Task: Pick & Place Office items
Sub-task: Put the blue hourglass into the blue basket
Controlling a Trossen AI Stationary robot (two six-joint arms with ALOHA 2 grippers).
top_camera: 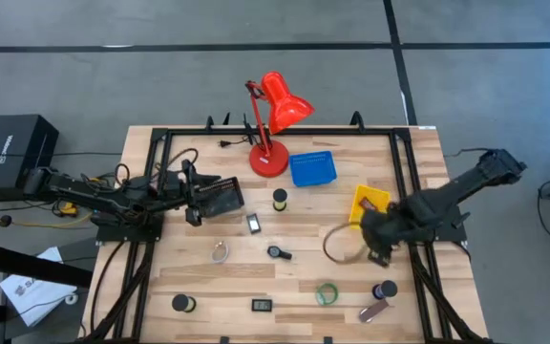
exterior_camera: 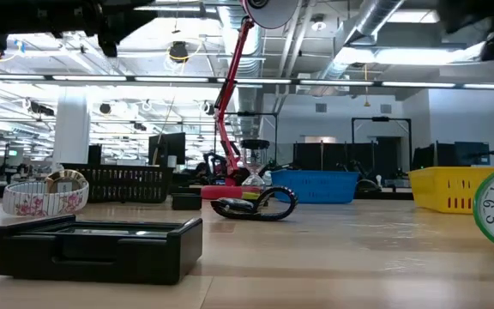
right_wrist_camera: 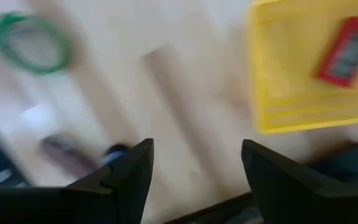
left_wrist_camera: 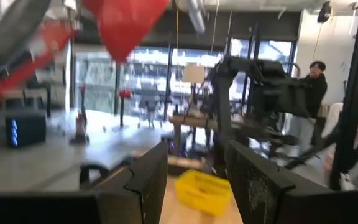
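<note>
The right gripper (right_wrist_camera: 194, 171), fingers apart and holding nothing, hangs at four o'clock by the square yellow plastic tray (top_camera: 368, 204). The left gripper (left_wrist_camera: 194, 180), also apart, is moving at nine o'clock.

left arm (top_camera: 113, 196) beside black tray (top_camera: 220, 197) | right arm (top_camera: 428, 212) near yellow tray (top_camera: 369, 203)

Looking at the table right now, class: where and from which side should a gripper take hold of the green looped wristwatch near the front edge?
The green looped wristwatch lies flat with its hole facing up. Come straight down from above and pinch one side of the band, one finger inside the hole, one outside. The open right gripper is probably nearest.
</note>
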